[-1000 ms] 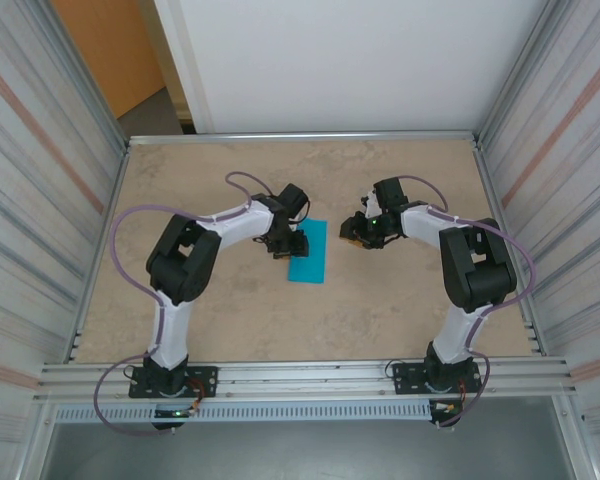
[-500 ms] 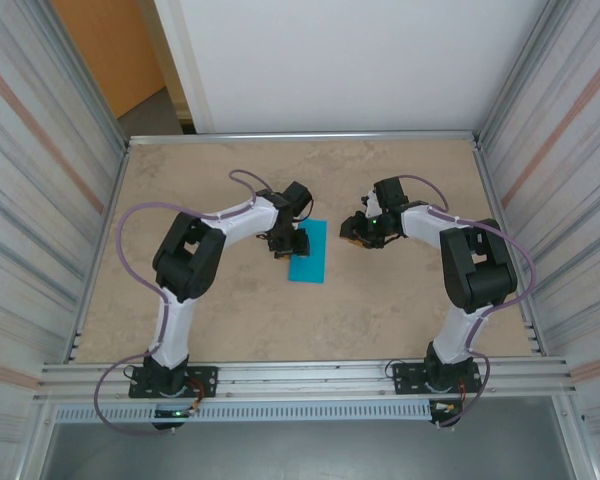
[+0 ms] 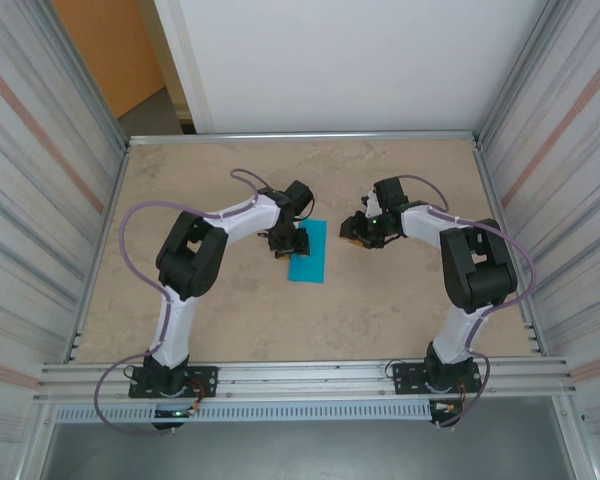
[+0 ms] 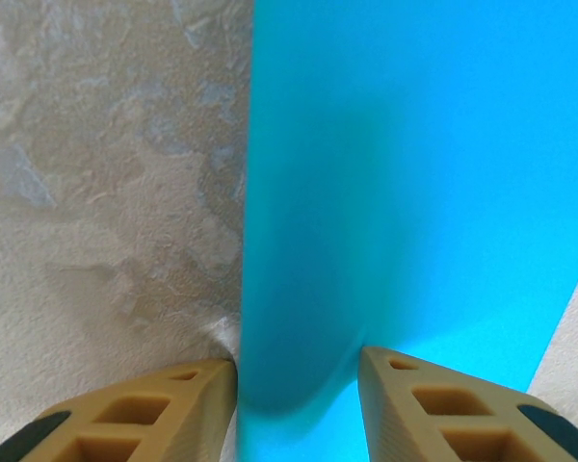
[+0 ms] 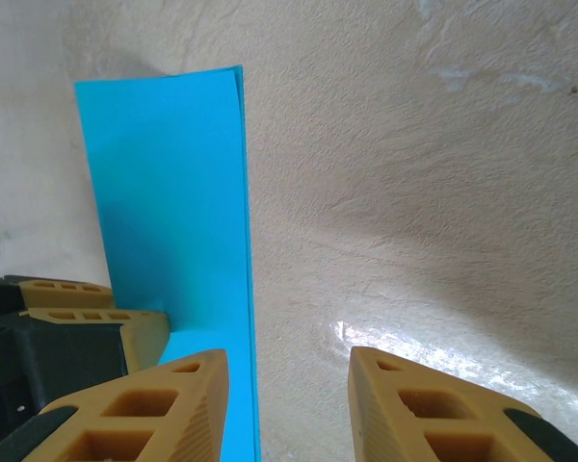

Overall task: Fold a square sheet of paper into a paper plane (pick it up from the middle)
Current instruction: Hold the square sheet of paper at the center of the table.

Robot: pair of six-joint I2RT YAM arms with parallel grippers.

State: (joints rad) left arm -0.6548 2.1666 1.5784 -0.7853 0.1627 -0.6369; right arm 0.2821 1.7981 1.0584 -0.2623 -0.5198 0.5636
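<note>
Left elbow closer to paper (flat)

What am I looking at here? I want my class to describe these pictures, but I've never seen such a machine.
These are two robot arms bolted to the near edge of a table. One picture looks down from above. The other two come from a camera on each wrist, so the tan fingers at the bottom are that arm's own. On the table lies a teal paper, a narrow rectangle, apparently folded double. The left gripper is open, with its fingers on either side of the paper's left edge. The right gripper is open over bare table beside the paper. Neither seems to grip anything.
</note>
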